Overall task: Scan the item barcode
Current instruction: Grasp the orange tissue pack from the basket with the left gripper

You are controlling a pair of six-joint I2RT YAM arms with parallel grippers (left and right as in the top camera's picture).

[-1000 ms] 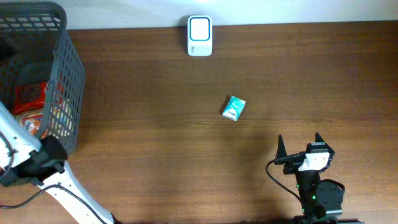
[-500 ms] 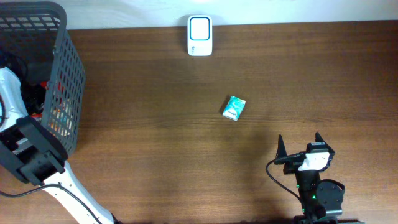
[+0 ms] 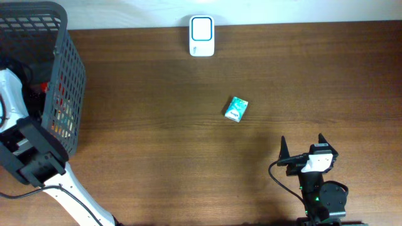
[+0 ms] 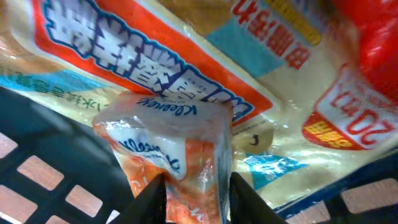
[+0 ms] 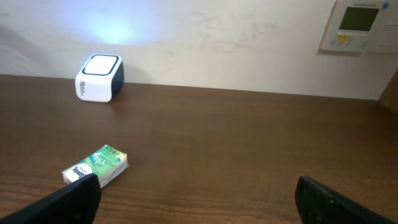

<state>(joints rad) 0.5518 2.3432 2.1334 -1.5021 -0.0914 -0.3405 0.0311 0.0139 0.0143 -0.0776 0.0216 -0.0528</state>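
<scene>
The left end effector (image 4: pixel 196 190) is down inside the dark grey plastic mesh basket (image 3: pixel 70 74) at the left end of the brown wooden desk (image 3: pixel 157 147). Its jaws are drawn well in, and its two dark fingers (image 4: pixel 154 198) press against either side of a small white-and-orange plastic-wrapped tissue pack (image 4: pixel 166 134), pinching its lower part. The pack stands upright against the basket's wall and leans on a large cream snack bag with an orange-red banner (image 4: pixel 155 59); something bright red (image 4: pixel 373 43) lies at the upper right, too blurred to identify. From overhead only the left end effector's fingertips are hidden within the basket.

The right end effector (image 3: pixel 302 139) hangs over the near right part of the desk with its jaws spread fully wide, holding and touching nothing. A small teal-green packet (image 3: pixel 236 109) lies flat on the desk, well apart from it. The white box-shaped barcode scanner (image 3: pixel 201 28) sits at the far edge of the desk, well apart from the basket.
</scene>
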